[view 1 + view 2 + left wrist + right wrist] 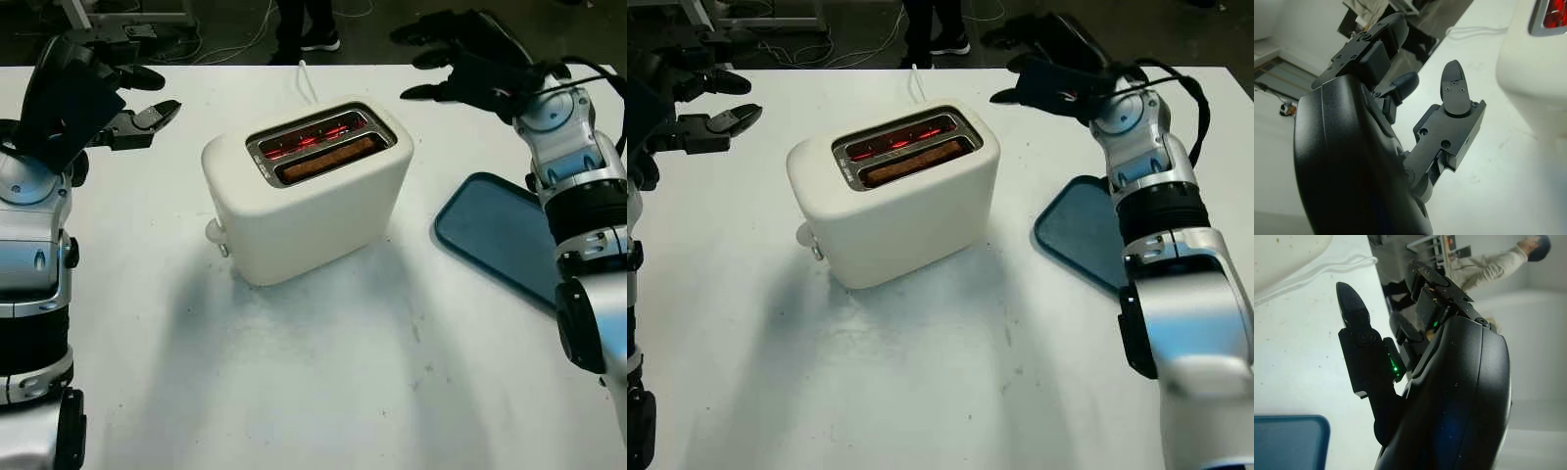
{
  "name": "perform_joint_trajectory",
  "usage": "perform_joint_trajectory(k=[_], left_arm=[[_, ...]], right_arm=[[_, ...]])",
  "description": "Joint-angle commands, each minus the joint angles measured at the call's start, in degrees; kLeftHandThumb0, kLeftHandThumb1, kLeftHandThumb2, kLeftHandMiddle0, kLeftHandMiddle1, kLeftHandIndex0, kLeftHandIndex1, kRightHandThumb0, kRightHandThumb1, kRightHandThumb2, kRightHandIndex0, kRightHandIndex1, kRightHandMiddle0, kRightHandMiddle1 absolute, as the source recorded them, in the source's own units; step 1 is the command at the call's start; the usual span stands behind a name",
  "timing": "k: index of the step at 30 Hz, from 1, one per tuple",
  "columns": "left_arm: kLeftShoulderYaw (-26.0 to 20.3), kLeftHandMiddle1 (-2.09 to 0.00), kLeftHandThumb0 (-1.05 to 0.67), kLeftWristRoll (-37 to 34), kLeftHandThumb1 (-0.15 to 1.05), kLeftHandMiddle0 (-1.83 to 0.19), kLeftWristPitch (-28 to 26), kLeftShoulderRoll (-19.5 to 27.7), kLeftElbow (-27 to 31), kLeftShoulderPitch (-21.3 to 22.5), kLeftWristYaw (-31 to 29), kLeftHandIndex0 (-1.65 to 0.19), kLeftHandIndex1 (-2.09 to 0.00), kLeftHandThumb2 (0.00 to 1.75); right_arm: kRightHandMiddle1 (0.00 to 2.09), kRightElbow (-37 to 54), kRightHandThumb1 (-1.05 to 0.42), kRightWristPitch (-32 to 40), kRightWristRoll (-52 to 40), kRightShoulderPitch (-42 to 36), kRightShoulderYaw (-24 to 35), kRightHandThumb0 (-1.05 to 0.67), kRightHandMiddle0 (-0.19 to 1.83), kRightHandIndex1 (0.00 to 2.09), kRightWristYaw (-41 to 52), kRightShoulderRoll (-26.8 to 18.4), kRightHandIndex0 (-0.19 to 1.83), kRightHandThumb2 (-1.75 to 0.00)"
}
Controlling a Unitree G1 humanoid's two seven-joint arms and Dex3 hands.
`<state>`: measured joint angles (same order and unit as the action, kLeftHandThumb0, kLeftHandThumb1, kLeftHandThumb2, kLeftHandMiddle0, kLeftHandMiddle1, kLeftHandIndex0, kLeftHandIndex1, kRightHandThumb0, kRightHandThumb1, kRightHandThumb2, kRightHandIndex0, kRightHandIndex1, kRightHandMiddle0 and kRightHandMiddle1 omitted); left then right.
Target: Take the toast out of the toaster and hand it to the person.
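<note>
Left eye view: toast (328, 160) sits low in near slot of toaster (304, 201). Beyond, left hand (118, 103) and right hand (460, 69) flank it, both open, holding nothing. Recommend pinching the toast's top edge, lifting vertically, avoiding glowing elements.

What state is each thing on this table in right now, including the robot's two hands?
Toaster: upright on the table, elements glowing red.
Toast: down in the nearer slot, not taken out.
Blue tray: flat on the table, right of the toaster.
Left hand: open, raised left of the toaster.
Right hand: open, raised behind and right of the toaster.
Person: beyond the table.
</note>
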<state>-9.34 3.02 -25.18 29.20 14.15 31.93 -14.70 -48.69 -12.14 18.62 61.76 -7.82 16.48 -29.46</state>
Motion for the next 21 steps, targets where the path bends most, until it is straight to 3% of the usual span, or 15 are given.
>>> perform_joint_trajectory(k=[1,14,21], left_arm=[[-0.10,-1.11,-0.13,-0.47,0.47,-0.25,-0.24,-0.27,1.53,-1.32,-0.09,-0.62,-0.22,0.82],[0.62,-1.12,-0.02,-1.00,0.53,-0.20,-0.73,-0.84,4.93,-4.30,-0.34,-0.56,-0.27,0.82],[0.33,-1.12,-0.06,-0.53,0.52,-0.20,-2.91,0.19,5.84,-5.29,-0.43,-0.54,-0.31,0.82]], right_arm=[[0.00,0.60,-0.83,-0.63,-1.66,-1.01,0.74,-0.24,0.60,0.14,0.62,0.30,0.63,0.00],[0.02,4.56,-0.83,-0.57,-1.04,-4.25,0.18,-0.33,0.61,0.10,1.01,-0.16,0.67,0.00],[0.01,8.79,-0.84,1.33,-2.05,-7.00,1.38,-0.24,0.62,0.08,0.85,-0.24,0.68,0.00]])
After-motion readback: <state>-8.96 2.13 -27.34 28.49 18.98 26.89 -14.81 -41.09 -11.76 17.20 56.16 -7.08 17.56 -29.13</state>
